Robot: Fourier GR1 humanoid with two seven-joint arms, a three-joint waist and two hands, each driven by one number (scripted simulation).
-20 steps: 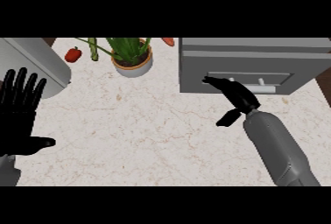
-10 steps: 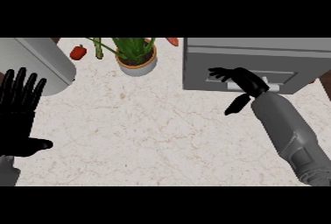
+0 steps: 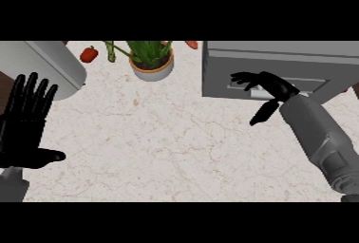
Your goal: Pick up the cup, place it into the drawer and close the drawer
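R fingers (image 3: 242, 77): released, loosely bent, not clenched; tips point to frame left over the drawer front.
R thumb (image 3: 263, 115): splayed well away from the fingers, points down-frame over the worktop.
R hand (image 3: 275, 88): upper right of frame, on the drawer front at the pale handle (image 3: 257, 94); hand hides most of the handle. Can't tell if it touches it. Nothing held.
R forearm (image 3: 319, 137): grey, runs from lower right edge up to the hand.
L fingers (image 3: 32, 95): released, straight, spread, pointing up-frame.
L hand (image 3: 24, 128): resting at left edge, mid-height; thumb out to the right; nothing held.
L forearm (image 3: 13, 187): grey stub, lower left corner.
Drawer (image 3: 224, 71): grey unit, upper right of frame, front facing down-frame. Can't tell how far out it stands.
Cup: can't pick it out for sure. Big grey rounded object (image 3: 49, 66) at upper left, cut by frame edge, just above L fingers; can't tell if that's it.
Potted plant (image 3: 151, 59): top centre, green leaves in pale pot, betw. grey object & drawer.
Red pepper (image 3: 88, 54): top, just left of plant.
Orange veg (image 3: 191, 44): top edge, just right of plant; mostly cut off.
Worktop (image 3: 161, 142): pale marbled; fills centre of frame betw. the two hands.
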